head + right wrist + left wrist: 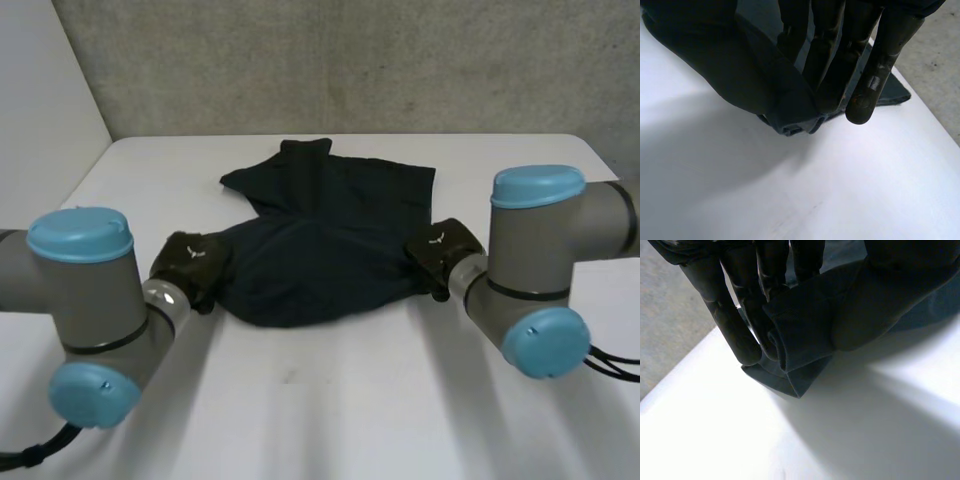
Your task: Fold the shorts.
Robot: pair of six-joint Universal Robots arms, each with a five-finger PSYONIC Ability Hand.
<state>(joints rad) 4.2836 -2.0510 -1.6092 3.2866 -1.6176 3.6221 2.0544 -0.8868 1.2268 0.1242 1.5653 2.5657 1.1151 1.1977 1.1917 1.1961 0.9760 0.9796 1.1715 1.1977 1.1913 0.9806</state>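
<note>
White table (330, 400) with dark navy shorts (320, 250) across its middle, between the two arms. The far part lies flat and the near part bulges up where it is held, so I judge the first fold barely begun, with carrying the near edge over and any later folds left to do. At the near left corner the left hand (190, 262), at the near right corner the right hand (440, 250) — each has fingers (742, 320) and thumb clamped on a doubled hem. No writing readable — only a small pale mark on the back of each hand, and no label seen on the cloth.
</note>
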